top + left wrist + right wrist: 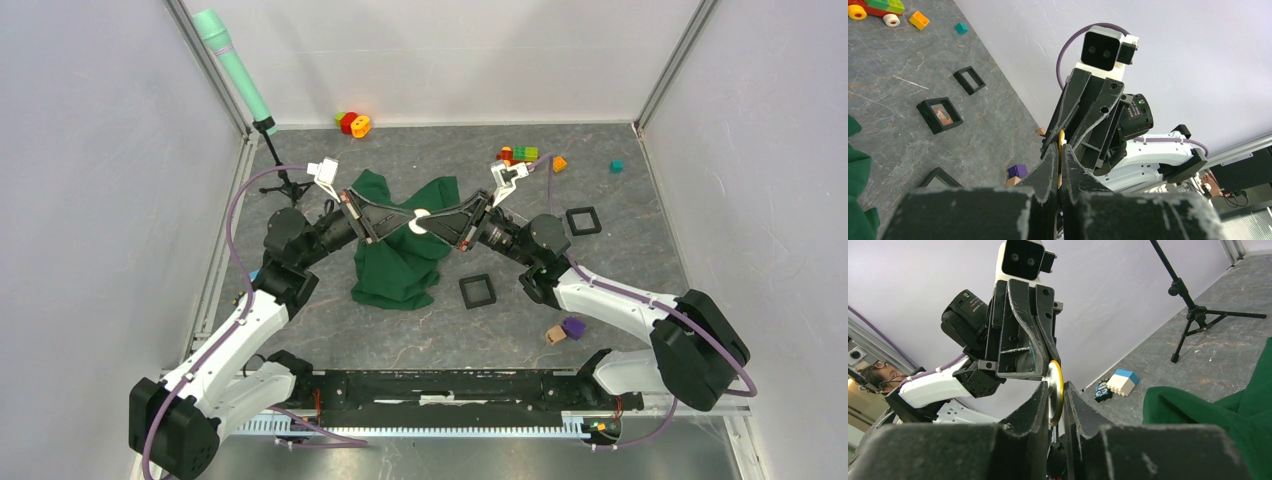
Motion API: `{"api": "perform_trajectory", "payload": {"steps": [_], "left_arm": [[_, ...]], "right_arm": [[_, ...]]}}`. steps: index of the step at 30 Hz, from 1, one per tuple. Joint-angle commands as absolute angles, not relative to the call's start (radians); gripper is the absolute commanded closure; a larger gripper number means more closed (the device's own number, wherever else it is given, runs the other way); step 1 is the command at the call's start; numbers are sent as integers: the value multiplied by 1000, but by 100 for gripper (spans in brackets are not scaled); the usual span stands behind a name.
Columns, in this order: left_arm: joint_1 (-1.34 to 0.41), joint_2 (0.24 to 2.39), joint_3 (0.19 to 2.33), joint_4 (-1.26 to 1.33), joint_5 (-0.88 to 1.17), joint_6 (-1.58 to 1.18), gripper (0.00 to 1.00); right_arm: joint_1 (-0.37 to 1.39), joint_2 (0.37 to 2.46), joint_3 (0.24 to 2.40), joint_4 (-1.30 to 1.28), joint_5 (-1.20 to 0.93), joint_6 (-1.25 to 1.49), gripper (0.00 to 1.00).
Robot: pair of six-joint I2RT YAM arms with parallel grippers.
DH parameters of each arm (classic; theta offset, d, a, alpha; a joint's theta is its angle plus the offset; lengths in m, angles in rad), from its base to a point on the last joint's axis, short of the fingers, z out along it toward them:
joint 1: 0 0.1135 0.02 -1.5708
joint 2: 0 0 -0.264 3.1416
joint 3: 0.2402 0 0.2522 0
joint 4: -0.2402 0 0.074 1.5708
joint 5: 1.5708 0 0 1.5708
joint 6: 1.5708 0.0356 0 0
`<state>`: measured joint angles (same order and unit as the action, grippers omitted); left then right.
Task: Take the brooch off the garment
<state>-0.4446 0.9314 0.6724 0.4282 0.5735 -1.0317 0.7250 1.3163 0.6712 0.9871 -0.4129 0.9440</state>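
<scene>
The brooch [421, 222], a small white disc with a yellow rim, hangs in the air above the green garment [400, 265], which lies crumpled on the table. My left gripper [410, 221] comes in from the left and is shut on the brooch [1061, 137], which shows edge-on between its fingers. My right gripper [433, 224] meets it from the right. Its jaws stand narrowly either side of the brooch [1058, 385], shut on it. The brooch is clear of the garment [1208, 415].
Three black square frames [477, 290] [583, 220] lie right of the cloth. Toy bricks [520, 154] and a red-orange toy [352, 123] sit at the back. A tripod with a mint-green microphone [235, 70] stands at the back left. Purple and tan blocks [573, 326] lie near the right arm.
</scene>
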Motion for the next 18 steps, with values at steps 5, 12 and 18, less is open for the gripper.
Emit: {"api": "perform_trajectory", "payload": {"steps": [5, 12, 18], "left_arm": [[-459, 917, 676, 502, 620, -1091, 98], [-479, 915, 663, 508, 599, -1082, 98], [-499, 916, 650, 505, 577, -1061, 98]], "right_arm": [[741, 1313, 699, 927, -369, 887, 82], [758, 1330, 709, 930, -340, 888, 76], [759, 1333, 693, 977, -320, 925, 72]]}}
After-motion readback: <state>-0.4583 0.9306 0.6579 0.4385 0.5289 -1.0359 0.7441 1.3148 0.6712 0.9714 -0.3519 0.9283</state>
